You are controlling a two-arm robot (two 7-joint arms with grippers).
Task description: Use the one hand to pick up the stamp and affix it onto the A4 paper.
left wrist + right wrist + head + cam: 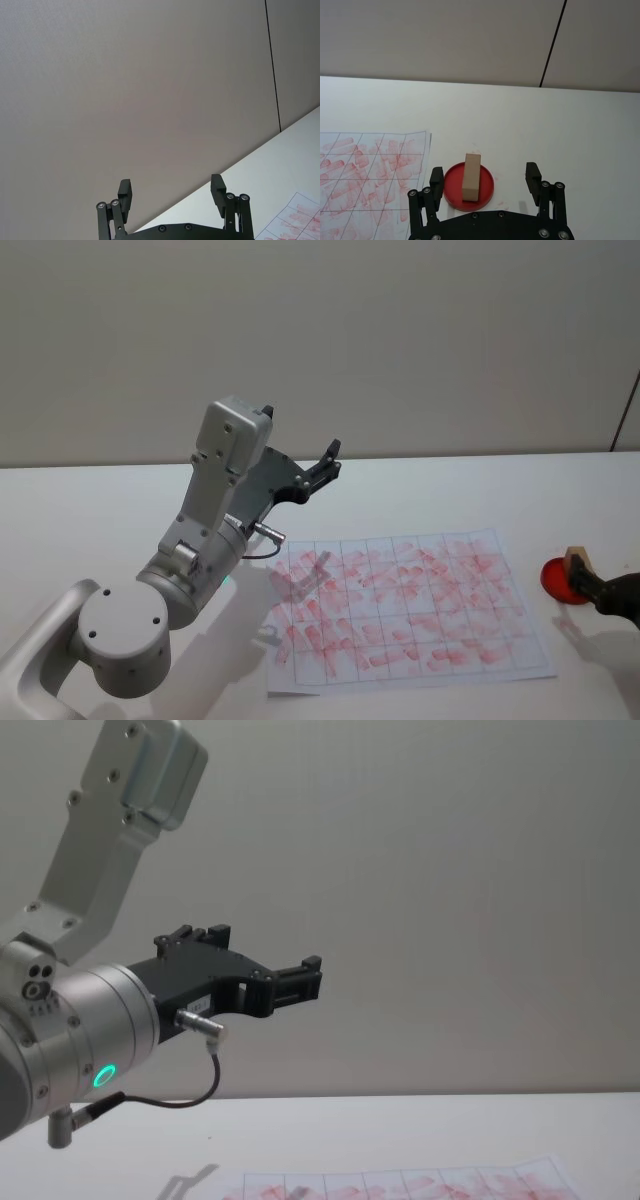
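Starting from my left: my left gripper (170, 187) is parked up in the air over the left part of the bench (100, 510), pointing at the back wall, fingers (126, 190) spread and holding nothing. I figure it sits that high just to keep clear of the sheet, since this is a one-arm job. Next along is the A4 paper (400, 600), lying flat on the bench, its grid of boxes already pretty much covered in pink-red smudges, so finding a clean box looks like the tricky bit. Just off its right edge is a round red ink pad (452, 189), and the stamp (471, 176), a little wooden block, stands upright on it, which makes sense because the face stays inked there. My right gripper (484, 176) is down low at the far right, aimed straight at the block, with its fingers (532, 175) wide apart and the stamp lined up in the gap. No grip yet as far as I can see, and I can't say whether the tips are level with the block. My guess: ease forward, close on its sides, lift.
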